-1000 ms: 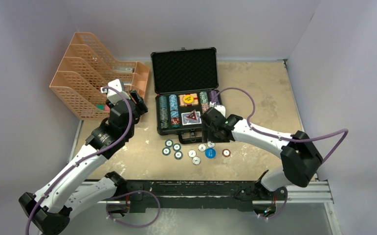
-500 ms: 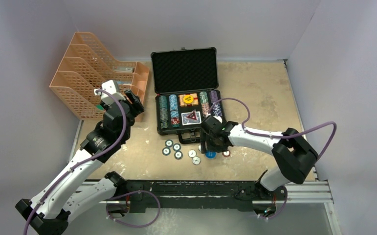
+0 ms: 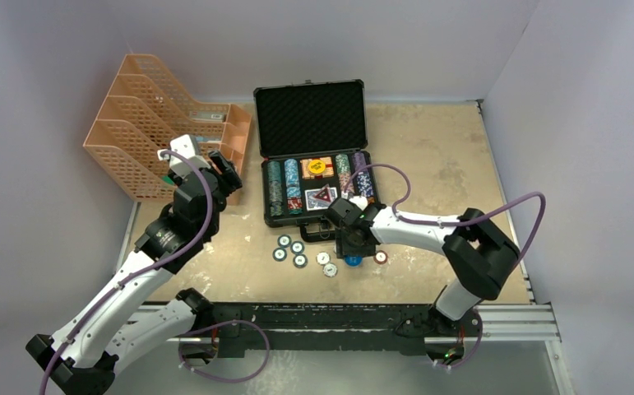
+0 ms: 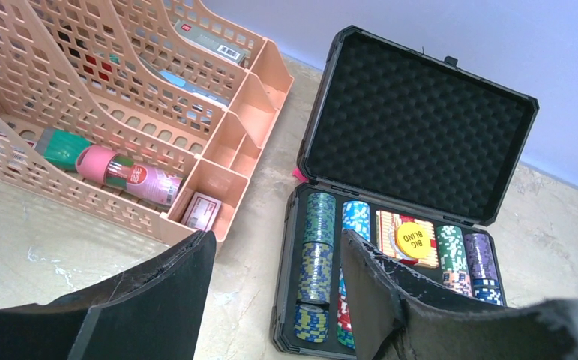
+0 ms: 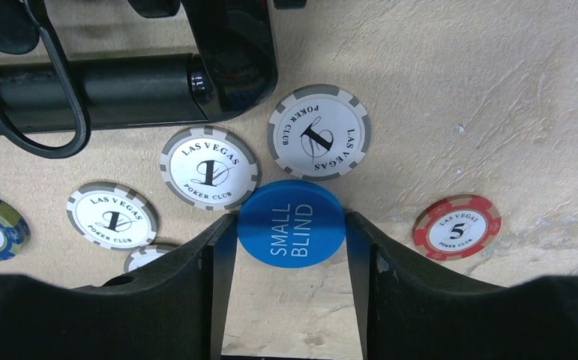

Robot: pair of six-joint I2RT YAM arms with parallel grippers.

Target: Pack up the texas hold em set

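Note:
The black case (image 3: 309, 115) lies open at the table's middle, with chip stacks (image 3: 275, 188), a card deck (image 3: 321, 197) and a yellow big blind button (image 4: 414, 239) in its base. Several loose chips (image 3: 290, 250) lie in front of it. My right gripper (image 5: 291, 225) is down at the table, open, one finger on each side of the blue small blind button (image 5: 291, 220), which lies flat; the tips are at its edges. White chips (image 5: 318, 131) and a red chip (image 5: 456, 226) lie around it. My left gripper (image 4: 274, 240) is open and empty, raised left of the case.
The orange mesh file organiser (image 3: 145, 123) stands at the back left with a pink tube (image 4: 124, 174) and small boxes in it. The case's front edge and handle (image 5: 106, 90) are just beyond the right gripper. Grey walls close in the left, back and right.
My right gripper has moved down and towards the near edge from the case front, ending over the blue button. My left arm shifted slightly left a second ago, then stayed still.

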